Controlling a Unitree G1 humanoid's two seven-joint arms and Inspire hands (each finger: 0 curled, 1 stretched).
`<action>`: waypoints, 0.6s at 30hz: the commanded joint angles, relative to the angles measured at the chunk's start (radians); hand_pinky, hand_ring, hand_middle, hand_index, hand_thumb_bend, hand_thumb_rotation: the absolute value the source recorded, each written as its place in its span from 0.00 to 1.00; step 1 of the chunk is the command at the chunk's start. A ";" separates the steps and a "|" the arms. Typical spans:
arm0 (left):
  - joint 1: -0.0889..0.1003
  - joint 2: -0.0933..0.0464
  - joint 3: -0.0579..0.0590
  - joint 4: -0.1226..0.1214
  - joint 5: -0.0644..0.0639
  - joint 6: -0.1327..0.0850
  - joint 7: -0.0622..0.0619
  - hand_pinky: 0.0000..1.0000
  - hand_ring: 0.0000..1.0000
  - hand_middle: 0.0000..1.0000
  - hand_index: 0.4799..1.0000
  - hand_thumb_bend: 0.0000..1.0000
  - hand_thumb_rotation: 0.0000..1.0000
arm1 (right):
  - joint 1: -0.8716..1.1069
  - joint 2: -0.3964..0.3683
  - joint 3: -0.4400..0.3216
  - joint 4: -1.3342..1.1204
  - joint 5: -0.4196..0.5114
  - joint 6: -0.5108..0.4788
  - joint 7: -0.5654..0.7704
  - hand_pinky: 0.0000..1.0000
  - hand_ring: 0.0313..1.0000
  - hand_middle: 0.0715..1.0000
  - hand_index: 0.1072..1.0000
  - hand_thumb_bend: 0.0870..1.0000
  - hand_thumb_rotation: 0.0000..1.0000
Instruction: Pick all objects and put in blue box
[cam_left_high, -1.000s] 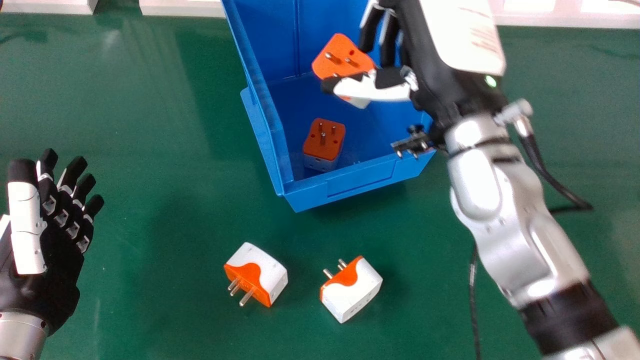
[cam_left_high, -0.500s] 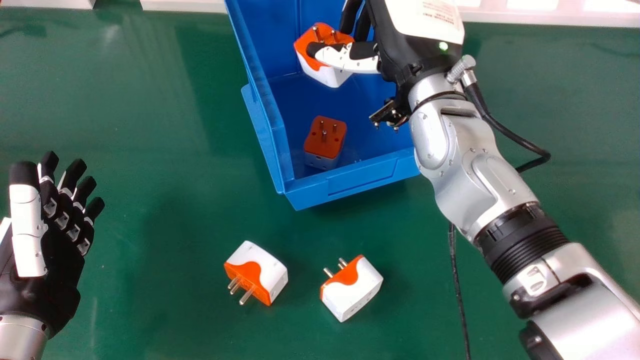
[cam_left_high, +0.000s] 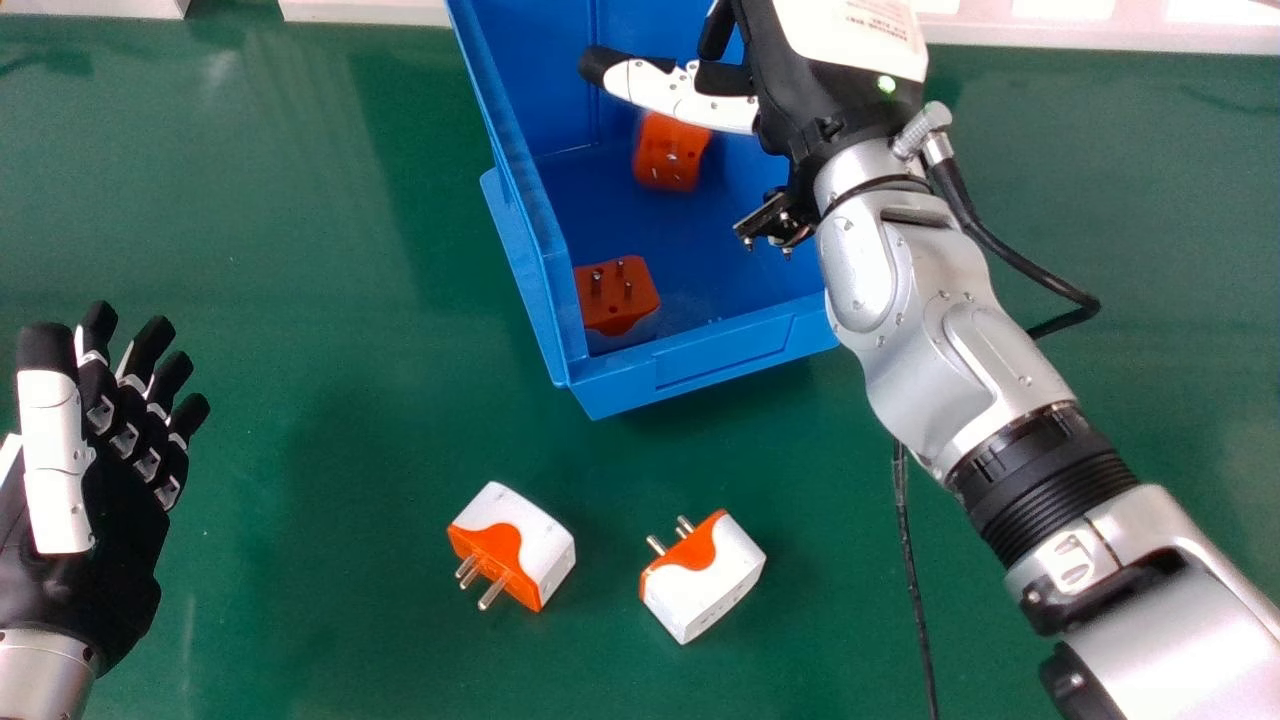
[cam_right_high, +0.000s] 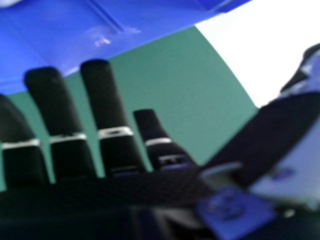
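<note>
Nearest you on the green table (cam_left_high: 330, 640) lies the right-hand adapter (cam_left_high: 705, 580), its long side slanting from near left to far right, prongs aimed far left. Just beyond and to its left is the left-hand adapter (cam_left_high: 515, 545), long side running from far left to near right, prongs aimed near left (so one wrist angle probably won't suit both). Your left hand (cam_left_high: 110, 520) rests open off to the left, well apart from them.

Farther on stands the blue box (cam_left_high: 720, 355), with one orange-topped adapter (cam_left_high: 617, 295) inside by its left wall, prongs up. Deeper in, a second orange adapter (cam_left_high: 670, 155) shows blurred below your right hand (cam_left_high: 680, 95), which is open, fingers straight, gripping nothing.

From that hand, the right-hand adapter lies back toward you, past the box's front wall, and is closer to it than to your left. Judge it the likely next pick: lift clear of the wall, then turn the fingers across its long side.
</note>
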 joint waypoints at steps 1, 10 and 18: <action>-0.006 0.015 0.005 -0.008 0.005 -0.008 -0.004 1.00 1.00 1.00 1.00 0.88 0.96 | -0.019 -0.004 0.003 -0.034 0.000 0.000 -0.016 0.27 0.37 0.50 0.82 0.48 0.79; -0.017 0.013 0.006 0.002 0.003 -0.011 -0.005 1.00 1.00 0.99 0.98 0.88 0.95 | 0.007 -0.008 -0.001 -0.076 0.005 -0.005 -0.021 0.27 0.36 0.49 0.80 0.45 0.78; -0.012 0.014 0.004 -0.010 0.008 -0.005 0.003 1.00 1.00 0.99 0.97 0.88 0.96 | 0.169 -0.032 0.001 -0.297 -0.025 0.016 -0.026 0.30 0.38 0.51 0.77 0.42 0.79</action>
